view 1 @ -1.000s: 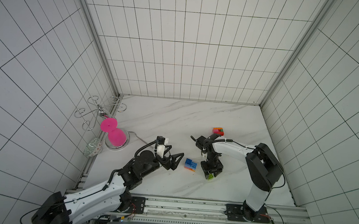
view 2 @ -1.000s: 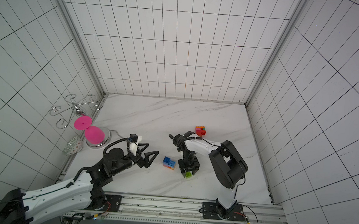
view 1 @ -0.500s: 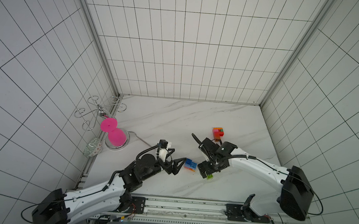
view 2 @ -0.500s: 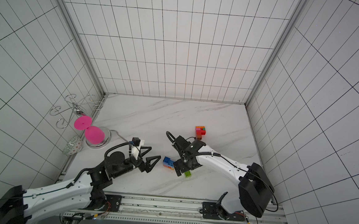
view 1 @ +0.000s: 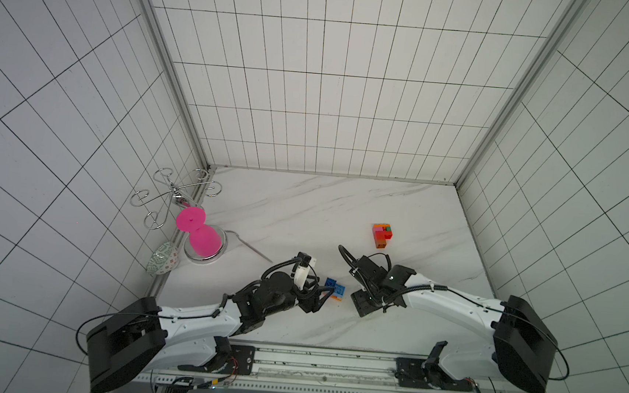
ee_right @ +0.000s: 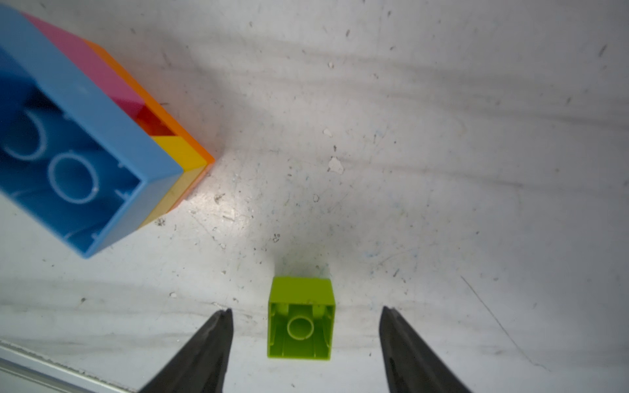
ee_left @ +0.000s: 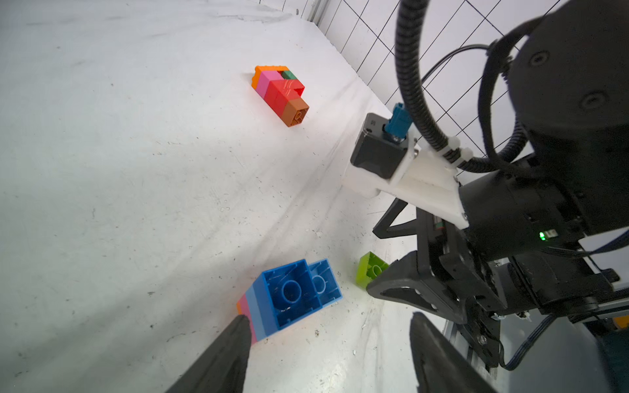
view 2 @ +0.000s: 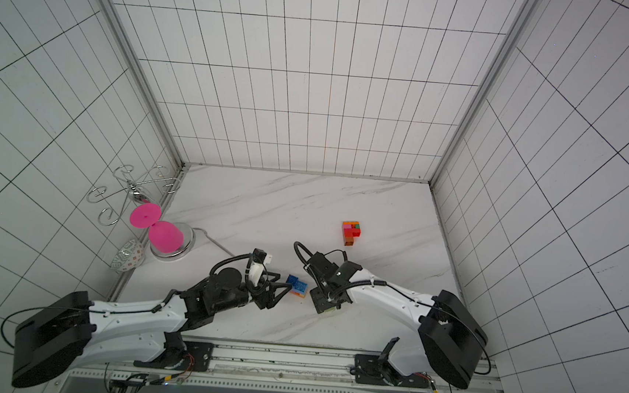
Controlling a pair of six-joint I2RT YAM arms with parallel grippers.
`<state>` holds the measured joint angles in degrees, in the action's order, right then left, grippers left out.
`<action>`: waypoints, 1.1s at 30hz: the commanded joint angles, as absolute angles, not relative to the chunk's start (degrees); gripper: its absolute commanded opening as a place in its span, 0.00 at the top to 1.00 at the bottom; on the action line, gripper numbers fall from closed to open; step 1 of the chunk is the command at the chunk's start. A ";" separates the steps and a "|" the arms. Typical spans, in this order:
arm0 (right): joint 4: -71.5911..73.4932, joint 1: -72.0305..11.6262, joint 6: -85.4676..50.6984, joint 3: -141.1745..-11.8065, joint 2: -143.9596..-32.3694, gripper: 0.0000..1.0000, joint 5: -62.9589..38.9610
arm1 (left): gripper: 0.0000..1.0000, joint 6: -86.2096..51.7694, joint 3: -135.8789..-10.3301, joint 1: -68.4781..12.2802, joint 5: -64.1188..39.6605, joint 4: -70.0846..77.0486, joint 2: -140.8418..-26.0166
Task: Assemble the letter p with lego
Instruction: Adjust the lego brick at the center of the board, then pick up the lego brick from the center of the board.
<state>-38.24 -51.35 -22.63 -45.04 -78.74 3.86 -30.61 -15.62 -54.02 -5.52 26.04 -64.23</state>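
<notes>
1. Right wrist view, nearest the rail: the right gripper hangs low over the table, jaws spread wide. One jaw stands on each side of a single lime brick with a clear gap either way, so nothing is held. The brick stands upside down, hollow underside toward the camera.
2. That lime brick sits just beside the blue stack, on the side toward the right arm, not touching it.
3. The blue stack is a joined lump standing upside down: blue and light blue bricks with pink, yellow, red and orange below.
4. At the blue stack's other side is the left gripper, jaws also well apart and empty. One fingertip is right at the stack's pink edge; whether it touches I can't tell.
5. Well beyond the blue stack, toward the back wall, a second joined piece of orange, pink, red, green and brown bricks lies alone.
6. Off toward the left wall from the blue stack stands a pink hourglass thing, no part of this.
7. My reading: the p is in pieces, and the step in hand is picking up the lime brick. Next calls for closing squarely on its flat sides, lifting, and turning it so studs meet a hollow, with the left jaws steadying the blue stack.
</notes>
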 commanded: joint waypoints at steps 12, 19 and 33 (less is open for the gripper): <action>-35.86 -50.98 -26.79 -41.33 -80.77 0.61 2.51 | 0.29 -31.11 -17.44 -54.14 -3.48 26.22 -61.46; -36.15 -51.02 -27.11 -41.57 -81.86 0.61 2.03 | 0.28 -30.68 -17.40 -54.18 -2.04 24.47 -59.19; -43.26 -51.41 -18.52 -53.14 -74.88 1.00 5.85 | 0.23 -28.25 -14.46 -49.54 4.73 19.78 -46.26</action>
